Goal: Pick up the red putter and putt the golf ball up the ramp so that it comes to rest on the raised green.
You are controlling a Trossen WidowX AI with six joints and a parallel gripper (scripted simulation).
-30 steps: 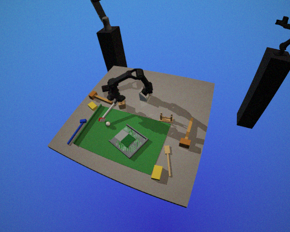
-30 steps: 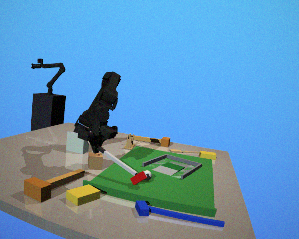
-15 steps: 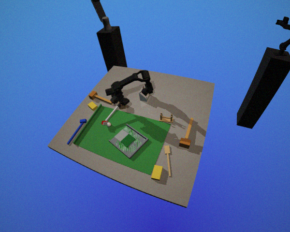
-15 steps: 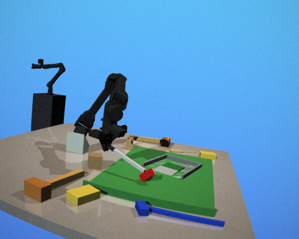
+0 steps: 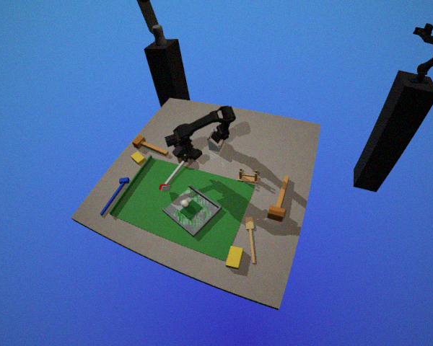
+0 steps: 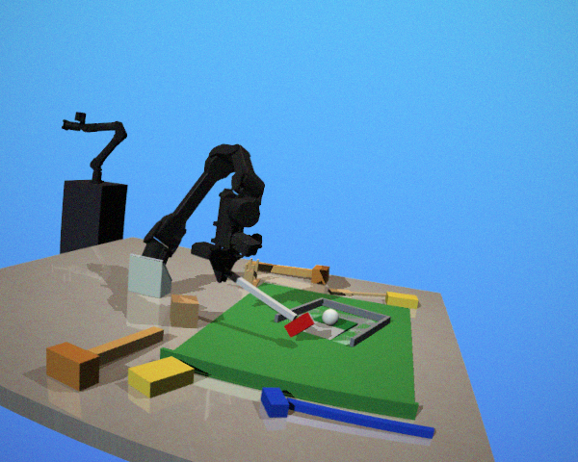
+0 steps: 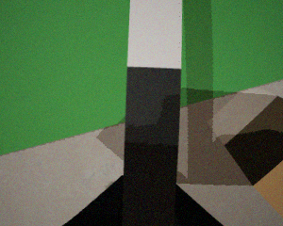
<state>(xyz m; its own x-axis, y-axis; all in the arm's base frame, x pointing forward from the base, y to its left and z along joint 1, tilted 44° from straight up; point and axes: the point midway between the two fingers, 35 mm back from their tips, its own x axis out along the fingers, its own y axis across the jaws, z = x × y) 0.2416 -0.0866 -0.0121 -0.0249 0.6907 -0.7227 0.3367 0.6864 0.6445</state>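
Looking from outside, you see the arm folded high at its elbow, forearm dropping steeply so the claw [image 6: 223, 274] points down over the counter [image 6: 40, 298] by the green mat's [image 6: 299, 363] left edge. Your claw is clamped on the red putter [image 6: 275, 305], whose pale shaft slants away and below it, its red head just beside the raised green's [image 6: 346, 323] grey wall. Beyond that head, the golf ball [image 6: 329, 316] sits inside the walls on the raised green.

Arm [image 6: 195, 198]: matte black, blocky links, chunky rounded joints; pale grey wedge-shaped base [image 6: 148, 274].
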